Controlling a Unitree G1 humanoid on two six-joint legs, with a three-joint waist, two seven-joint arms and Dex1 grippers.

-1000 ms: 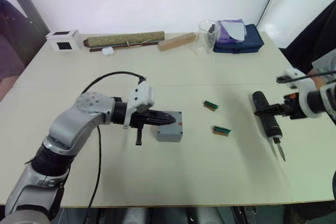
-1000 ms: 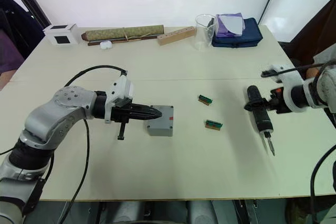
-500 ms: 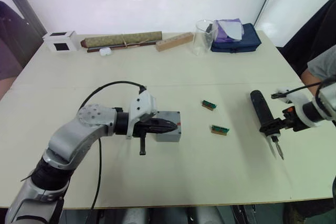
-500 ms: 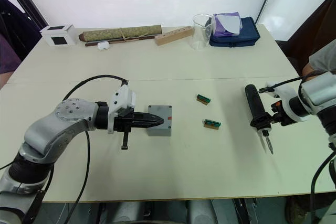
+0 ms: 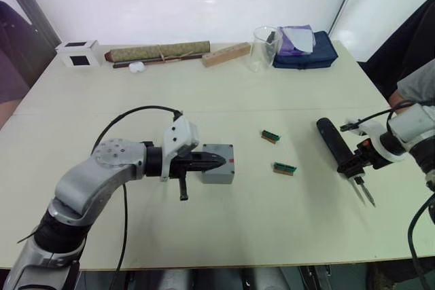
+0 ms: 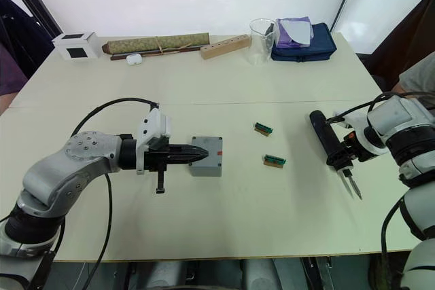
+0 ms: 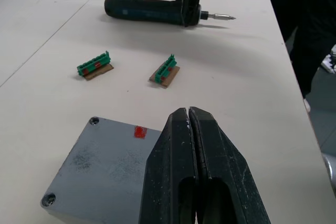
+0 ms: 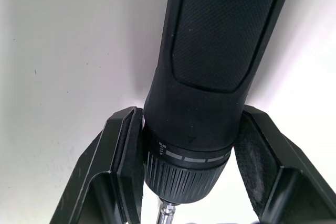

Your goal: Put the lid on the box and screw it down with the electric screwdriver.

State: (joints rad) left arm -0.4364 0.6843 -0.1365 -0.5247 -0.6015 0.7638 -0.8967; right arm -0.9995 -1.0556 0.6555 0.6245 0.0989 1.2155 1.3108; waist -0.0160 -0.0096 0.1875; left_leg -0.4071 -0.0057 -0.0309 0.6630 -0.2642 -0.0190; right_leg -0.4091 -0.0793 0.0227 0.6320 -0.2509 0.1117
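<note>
The electric screwdriver is seen lying flat on the table, well to the right of the box, with its thin bit pointed toward the near edge. Its collar end, next to the bit, is straddled by the right gripper, whose fingers are spread and set on either side; whether they press on it cannot be told. The tool is judged stiff, fairly heavy and round enough to roll, so a hold on the textured grip behind the collar is advised. The box is seen with the lid already seated on it, screws visible at two corners. The left gripper is held pinched together, empty, just above the box's near-left part. Two green terminal-block connectors lie between box and screwdriver.
</note>
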